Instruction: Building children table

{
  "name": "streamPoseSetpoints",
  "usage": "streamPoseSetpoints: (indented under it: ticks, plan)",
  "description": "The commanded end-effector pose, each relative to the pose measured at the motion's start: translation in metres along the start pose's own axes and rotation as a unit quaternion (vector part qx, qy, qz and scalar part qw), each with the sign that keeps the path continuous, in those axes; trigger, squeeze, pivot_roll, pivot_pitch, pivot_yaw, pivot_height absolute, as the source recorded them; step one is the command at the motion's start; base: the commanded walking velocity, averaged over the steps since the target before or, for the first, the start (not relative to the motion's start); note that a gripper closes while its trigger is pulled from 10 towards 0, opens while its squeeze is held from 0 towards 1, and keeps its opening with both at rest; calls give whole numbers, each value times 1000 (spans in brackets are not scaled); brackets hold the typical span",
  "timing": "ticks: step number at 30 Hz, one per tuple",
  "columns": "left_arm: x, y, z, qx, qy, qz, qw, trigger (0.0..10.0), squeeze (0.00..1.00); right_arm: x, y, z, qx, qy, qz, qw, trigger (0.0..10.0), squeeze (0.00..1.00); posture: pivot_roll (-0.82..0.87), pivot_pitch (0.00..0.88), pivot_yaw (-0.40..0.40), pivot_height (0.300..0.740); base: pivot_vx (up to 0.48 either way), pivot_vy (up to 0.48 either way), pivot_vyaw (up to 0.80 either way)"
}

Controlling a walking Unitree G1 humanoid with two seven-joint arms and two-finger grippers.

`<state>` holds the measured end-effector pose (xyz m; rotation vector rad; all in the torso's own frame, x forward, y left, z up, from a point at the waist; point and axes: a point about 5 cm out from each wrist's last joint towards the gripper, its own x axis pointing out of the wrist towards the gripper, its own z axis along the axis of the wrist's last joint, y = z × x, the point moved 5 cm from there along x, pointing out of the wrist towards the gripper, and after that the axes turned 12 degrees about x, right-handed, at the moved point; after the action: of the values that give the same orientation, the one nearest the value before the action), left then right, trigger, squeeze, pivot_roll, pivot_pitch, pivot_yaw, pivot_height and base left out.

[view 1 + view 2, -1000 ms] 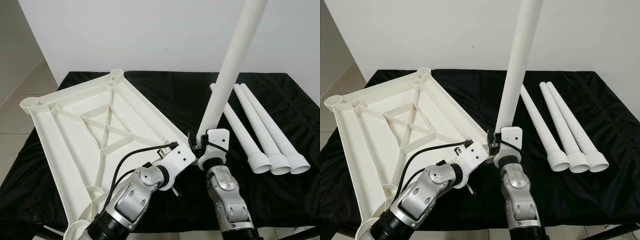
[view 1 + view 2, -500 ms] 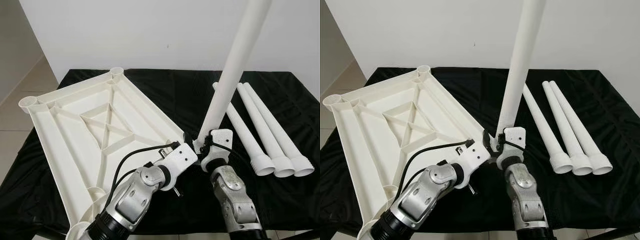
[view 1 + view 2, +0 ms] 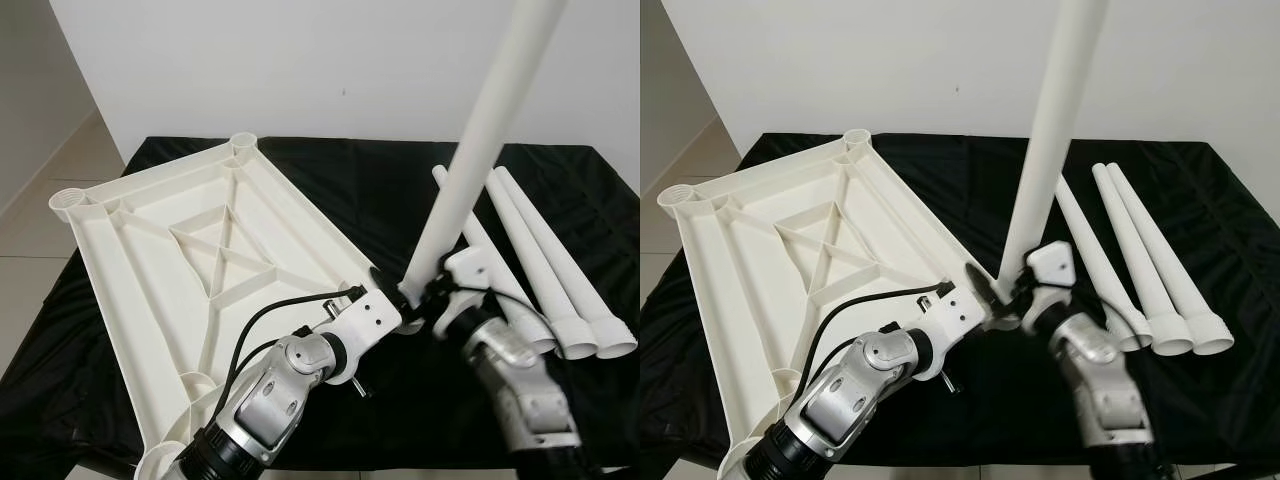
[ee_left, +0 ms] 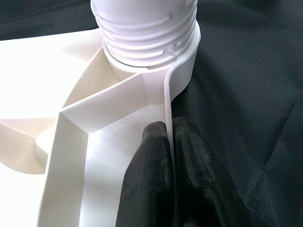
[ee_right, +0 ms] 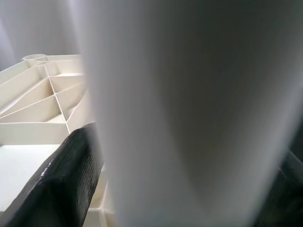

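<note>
Since a second ago the right hand (image 3: 432, 292) has rolled its wrist toward three o'clock while the leg (image 3: 478, 145) stays upright, which suggests screwing. It is clamped on the leg just above the corner socket (image 4: 182, 71), threads partly seated. The left hand (image 4: 171, 156) pinches the upturned tabletop (image 3: 200, 270) rim at six o'clock. Three spare legs (image 3: 560, 270) lie on the black counter (image 3: 360, 190) at three o'clock.
</note>
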<state>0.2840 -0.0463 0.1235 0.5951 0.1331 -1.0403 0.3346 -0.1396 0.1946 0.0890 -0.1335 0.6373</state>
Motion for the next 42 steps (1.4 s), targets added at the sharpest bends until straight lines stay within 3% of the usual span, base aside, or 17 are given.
streamPoseSetpoints:
  ticks: [1,6,13,22,23,25,26,28,37,38,39,40,42]
  plan:
    - [5,-17,4,-5,-15,-39,999,10000,0,-1,1,-5,13,5,12,1000,10000,0,-124,95,34,740,0,0,0]
    - [5,-17,5,-3,-16,-39,999,10000,0,-5,-17,-10,-8,52,47,998,10000,0,-122,86,33,740,0,0,0]
    - [5,-17,4,-2,-15,-40,999,10000,0,-13,-21,-23,-6,97,82,992,10000,0,-121,82,34,740,0,0,0]
    - [5,-18,5,0,-16,-42,999,10000,0,-15,-31,-26,-10,114,94,989,9922,0,-123,76,35,740,0,0,0]
    - [5,-18,5,0,-17,-42,999,10000,0,-15,-33,-25,-12,114,97,989,4627,0,-125,73,34,740,0,0,0]
    - [6,-18,5,0,-17,-42,999,10000,0,-15,-35,-24,-14,113,98,989,4078,0,-125,73,34,740,0,0,0]
    - [6,-19,5,1,-17,-43,999,10000,0,-13,-37,-22,-15,110,98,989,118,0,-126,71,33,740,0,0,0]
    - [6,-19,5,1,-17,-43,999,10000,0,-12,-37,-21,-14,108,100,989,0,0,-126,71,33,740,0,0,0]
    - [6,-19,6,-1,-17,-40,999,10000,0,-10,-29,-23,11,91,98,991,0,0,-121,76,23,740,0,0,0]
    - [6,-18,5,-3,-17,-39,999,10000,0,-11,-27,-24,15,87,88,992,8510,0,-121,83,20,740,0,0,0]
    - [6,-18,5,-4,-16,-37,999,10000,0,-11,-26,-24,18,85,83,993,8510,0,-121,83,20,740,0,0,0]
    - [6,-18,5,-5,-16,-37,999,10000,0,-11,-25,-25,23,79,71,994,10000,0,-120,86,18,740,0,0,0]
    - [6,-18,5,-5,-16,-36,999,10000,0,-11,-24,-25,27,76,64,995,10000,0,-120,88,19,740,0,0,0]
